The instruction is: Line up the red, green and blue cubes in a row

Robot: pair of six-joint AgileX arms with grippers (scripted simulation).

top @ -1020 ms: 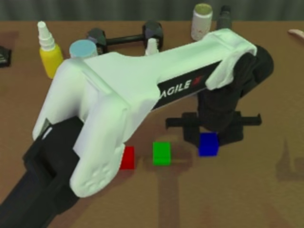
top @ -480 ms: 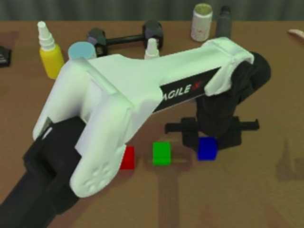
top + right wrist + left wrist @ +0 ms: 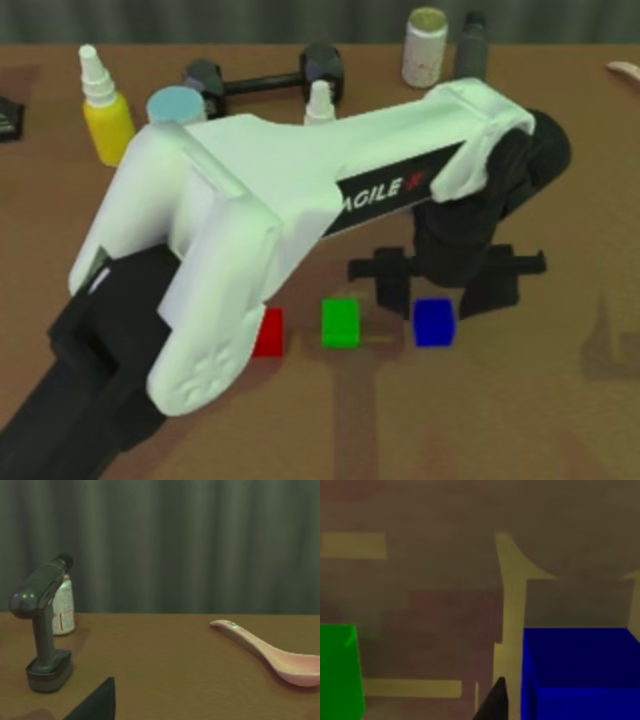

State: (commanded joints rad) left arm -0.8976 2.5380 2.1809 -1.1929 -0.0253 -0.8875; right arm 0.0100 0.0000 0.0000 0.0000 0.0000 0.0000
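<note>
The red cube [image 3: 269, 332], green cube [image 3: 340, 323] and blue cube [image 3: 434, 322] lie side by side on the table, left to right in the top view. My left arm's white link covers part of the red cube. My left gripper [image 3: 445, 296] hovers just behind the blue cube, open, with a finger on either side and nothing held. In the left wrist view the blue cube [image 3: 580, 675] and green cube [image 3: 337, 672] sit apart, with one dark fingertip [image 3: 495, 702] beside the blue one. My right arm is out of the top view.
Along the back edge stand a yellow dropper bottle [image 3: 105, 115], a dumbbell [image 3: 265, 80], a small white bottle [image 3: 320, 100], a white jar [image 3: 424, 45] and a drill [image 3: 472, 45]. A pink spoon [image 3: 270, 650] lies at the back right.
The blue cube came down toward the front, level with the green one. My left gripper's fingers spread apart and let go of it.
</note>
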